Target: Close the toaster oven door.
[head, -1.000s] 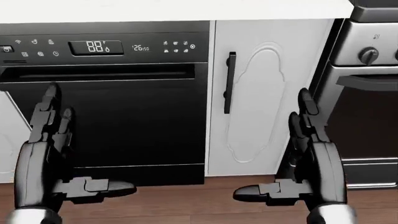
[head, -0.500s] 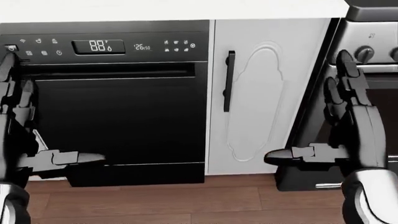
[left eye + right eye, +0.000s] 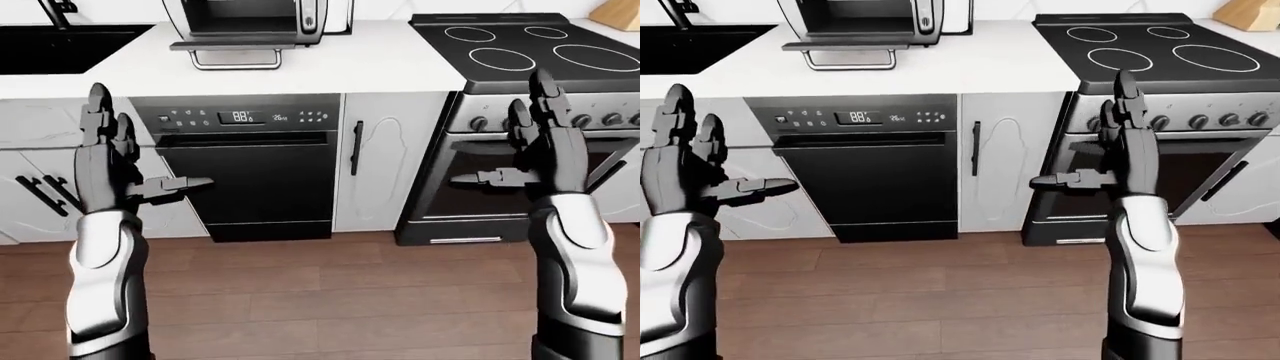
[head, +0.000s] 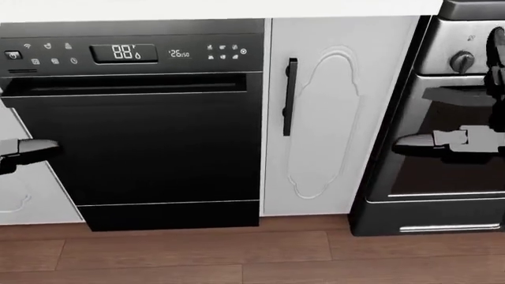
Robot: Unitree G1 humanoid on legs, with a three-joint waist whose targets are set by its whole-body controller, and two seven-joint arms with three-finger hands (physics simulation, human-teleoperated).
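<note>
The toaster oven (image 3: 250,16) stands on the white counter at the top of the left-eye view. Its door (image 3: 232,46) hangs open, lying flat over the counter edge with the bar handle (image 3: 235,61) toward me. Both hands are raised well below and short of it. My left hand (image 3: 145,150) is at the left, fingers up and thumb out, open and empty. My right hand (image 3: 505,139) is open and empty before the range. In the head view only the left thumb tip (image 4: 23,151) and the right hand (image 4: 466,142) show at the edges.
A black dishwasher (image 4: 134,136) sits under the toaster oven, with a white cabinet door (image 4: 331,112) to its right. The range with its cooktop (image 3: 520,45) and oven door (image 4: 442,154) fills the right. A black sink (image 3: 60,45) is upper left. Wood floor (image 3: 320,300) lies below.
In the head view both hands have spread outward, the left almost out of the left edge, the right to the right edge. The kitchen fronts have shifted only slightly.
</note>
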